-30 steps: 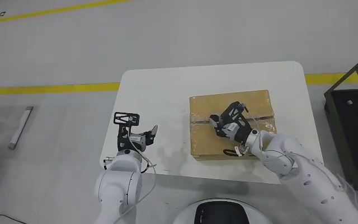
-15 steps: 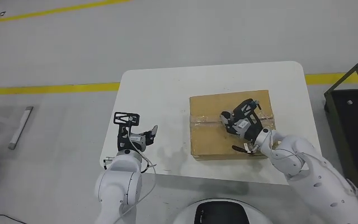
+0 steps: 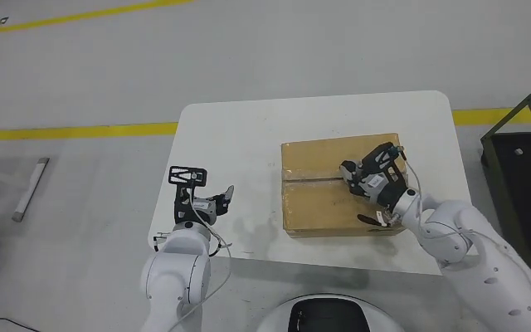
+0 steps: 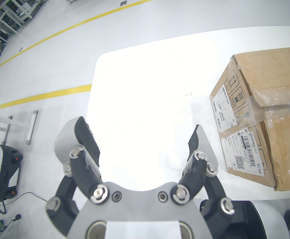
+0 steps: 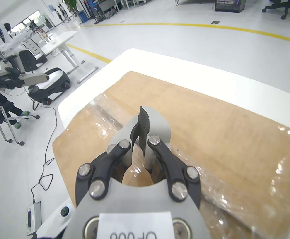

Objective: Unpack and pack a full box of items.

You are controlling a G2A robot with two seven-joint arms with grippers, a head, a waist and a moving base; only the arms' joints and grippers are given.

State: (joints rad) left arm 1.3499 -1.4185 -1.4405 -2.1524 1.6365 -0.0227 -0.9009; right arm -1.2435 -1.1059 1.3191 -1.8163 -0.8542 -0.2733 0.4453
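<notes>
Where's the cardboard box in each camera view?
Top view: cardboard box on the table's right half.
Left wrist view: box apart from the left tool, labelled end showing.
Right wrist view: box top directly under the right tool.
Shared landmark: clear tape seam along the top.

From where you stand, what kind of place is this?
Likely a lab or workshop hall: yellow floor lines, desks and wheeled chairs behind, a taped cardboard box on a white table.

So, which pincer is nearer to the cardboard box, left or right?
Right. The right pincer, shut, is over the cardboard box's taped top seam; the left pincer, open, is over the table beside the box, apart from it.
</notes>
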